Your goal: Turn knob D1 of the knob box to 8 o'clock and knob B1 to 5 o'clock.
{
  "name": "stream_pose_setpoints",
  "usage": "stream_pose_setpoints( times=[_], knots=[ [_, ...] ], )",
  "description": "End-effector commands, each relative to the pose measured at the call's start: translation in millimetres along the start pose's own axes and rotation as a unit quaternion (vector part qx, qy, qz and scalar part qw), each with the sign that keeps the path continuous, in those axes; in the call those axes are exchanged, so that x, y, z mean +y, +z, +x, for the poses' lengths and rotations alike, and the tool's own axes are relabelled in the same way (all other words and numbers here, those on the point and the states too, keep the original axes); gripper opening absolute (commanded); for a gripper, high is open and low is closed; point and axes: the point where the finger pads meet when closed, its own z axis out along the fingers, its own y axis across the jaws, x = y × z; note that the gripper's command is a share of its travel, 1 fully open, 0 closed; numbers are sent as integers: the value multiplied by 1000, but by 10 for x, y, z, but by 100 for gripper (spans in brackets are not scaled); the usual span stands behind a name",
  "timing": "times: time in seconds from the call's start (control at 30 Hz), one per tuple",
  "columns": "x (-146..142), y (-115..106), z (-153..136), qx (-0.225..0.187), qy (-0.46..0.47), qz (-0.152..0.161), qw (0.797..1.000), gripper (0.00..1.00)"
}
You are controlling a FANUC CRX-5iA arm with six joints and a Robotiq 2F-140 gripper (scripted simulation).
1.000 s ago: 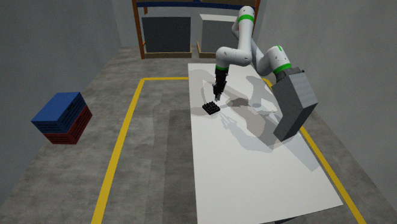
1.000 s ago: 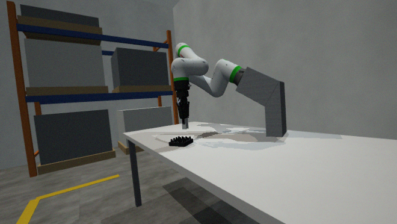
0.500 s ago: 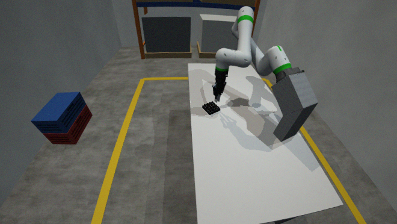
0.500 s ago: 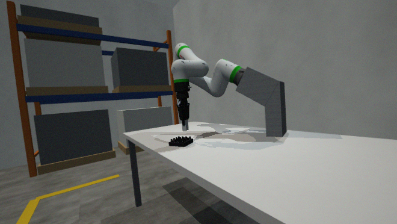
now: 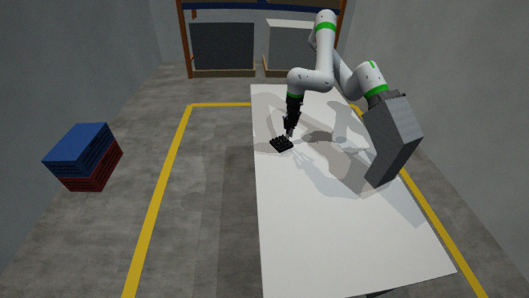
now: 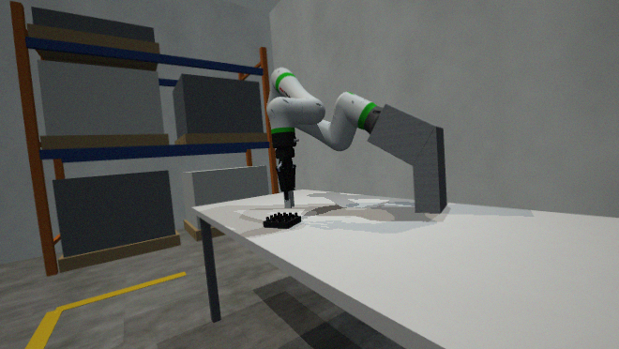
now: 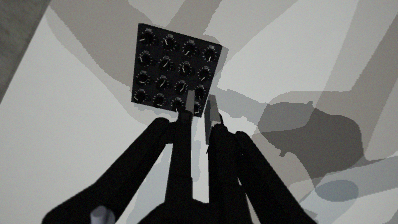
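Wrist view shows the black knob box (image 5: 281, 143) (image 6: 282, 221) (image 7: 176, 73) standing on the white counter (image 5: 341, 240) (image 6: 422, 263) (image 7: 65, 105), its four rows of four knobs facing up and the fingers overlapping one corner of it in that picture. Just beside the box and above the counter, the claw (image 5: 288, 134) (image 6: 289, 204) (image 7: 199, 102) points down, drawn nearly together with a narrow gap and nothing gripped. Farther out, the white arm (image 5: 325, 52) (image 6: 297, 110) bends back to a grey pedestal (image 5: 394, 138) (image 6: 429, 174) on the counter, while an orange-and-blue rack (image 5: 184, 40) (image 6: 32, 122) stands beyond and stacked blue and red crates (image 5: 86, 154) sit on the floor, well apart.
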Motion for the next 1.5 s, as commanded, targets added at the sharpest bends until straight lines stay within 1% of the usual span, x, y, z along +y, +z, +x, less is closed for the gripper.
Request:
stream_pose_setpoints(
  times=[0.0,0.37,1.47],
  knots=[
    [-3,40,1,0,0,0,1000,12],
    [-3,135,2,0,0,0,1000,12],
    [-3,156,2,0,0,0,1000,12]
  ],
)
